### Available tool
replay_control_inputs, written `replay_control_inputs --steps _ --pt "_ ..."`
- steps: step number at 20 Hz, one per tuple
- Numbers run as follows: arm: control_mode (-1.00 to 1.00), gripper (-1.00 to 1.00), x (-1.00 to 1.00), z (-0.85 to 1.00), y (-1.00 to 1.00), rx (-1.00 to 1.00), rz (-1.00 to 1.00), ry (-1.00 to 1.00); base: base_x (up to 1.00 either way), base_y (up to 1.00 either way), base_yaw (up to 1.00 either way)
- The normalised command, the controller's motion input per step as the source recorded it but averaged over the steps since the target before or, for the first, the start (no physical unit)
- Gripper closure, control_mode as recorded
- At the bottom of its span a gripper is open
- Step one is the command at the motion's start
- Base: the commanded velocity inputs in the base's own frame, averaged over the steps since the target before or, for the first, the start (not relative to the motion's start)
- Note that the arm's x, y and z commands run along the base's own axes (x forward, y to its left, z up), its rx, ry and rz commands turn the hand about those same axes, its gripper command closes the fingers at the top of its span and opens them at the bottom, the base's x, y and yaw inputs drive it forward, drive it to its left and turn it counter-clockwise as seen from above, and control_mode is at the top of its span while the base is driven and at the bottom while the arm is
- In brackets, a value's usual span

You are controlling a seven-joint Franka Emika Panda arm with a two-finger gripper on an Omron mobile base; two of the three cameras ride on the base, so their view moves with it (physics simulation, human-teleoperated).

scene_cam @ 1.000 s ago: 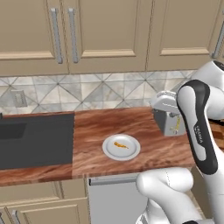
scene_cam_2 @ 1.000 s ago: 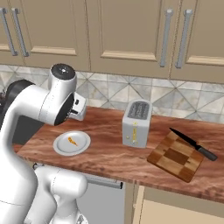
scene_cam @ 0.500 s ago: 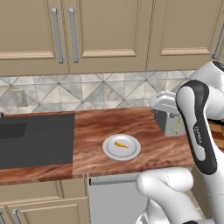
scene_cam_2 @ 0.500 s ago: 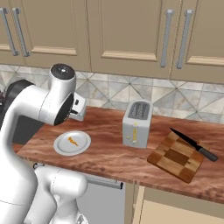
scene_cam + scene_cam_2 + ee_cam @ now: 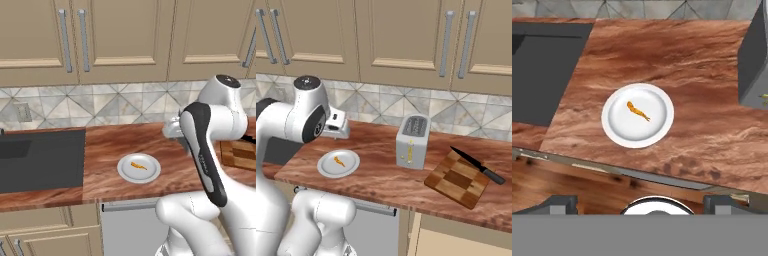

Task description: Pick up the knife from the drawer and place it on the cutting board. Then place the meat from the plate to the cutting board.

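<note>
**Knife on the board, meat waiting on the plate**

Over on the left, the dark sink [image 5: 40, 160] takes up the counter's end, and the reddish-brown countertop [image 5: 381, 177] runs clear from there to the plate [image 5: 338, 163]. The plate sits close to the counter's front edge, with bare wood all round it. On it lies the meat [image 5: 638, 111], a thin orange strip near the plate's middle; in the hand view its long axis runs on a slant from upper left to lower right, with a slight curve.

The arm's hand hangs above the counter just behind the plate, and the gripper [image 5: 336, 130] is seen mostly from behind in the right base view; the fingers are not clear enough to tell whether they are apart or together.

Moving right, the toaster [image 5: 412, 141] stands upright, well apart from the plate with open counter between them. Further right the cutting board [image 5: 457, 178] lies turned at an angle near the front edge. The knife [image 5: 476, 165] rests across its far side, tip towards the toaster, handle overhanging the right corner.
</note>
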Motion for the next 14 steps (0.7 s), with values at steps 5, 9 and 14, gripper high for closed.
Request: replay_control_inputs --steps 5,9,14 --pt "-1.0 -1.0 -0.03 -0.24 0.0 -0.12 0.23 -0.01 0.0 0.0 0.0" --pt "-1.0 -1.0 0.0 -0.3 0.0 -0.09 0.36 0.03 0.0 0.0 0.0" --pt "-1.0 -1.0 0.0 -0.32 0.01 -0.08 0.37 0.06 0.0 0.0 0.0"
